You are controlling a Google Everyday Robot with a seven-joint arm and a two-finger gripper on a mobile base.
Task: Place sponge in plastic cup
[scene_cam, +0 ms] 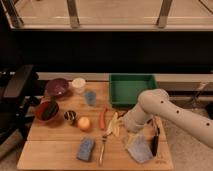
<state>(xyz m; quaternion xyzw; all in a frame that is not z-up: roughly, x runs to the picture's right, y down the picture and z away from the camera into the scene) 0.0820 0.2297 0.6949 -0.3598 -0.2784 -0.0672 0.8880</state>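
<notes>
The hand (129, 134) hangs wide and empty right of the bench's (50, 156) middle. The sponge (86, 149) lies left of it at the near edge, long axis running near-to-far. The plastic cup (90, 97) stands farther back.

The sponge (86, 148) lies left of the gripper (125, 133), the plastic cup (90, 97) farther back.

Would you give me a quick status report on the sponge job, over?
Gripper open, low by the banana. Sponge lying free at front edge. Plastic cup upright at back. Fork beside sponge, orange fruit between sponge and cup.
</notes>
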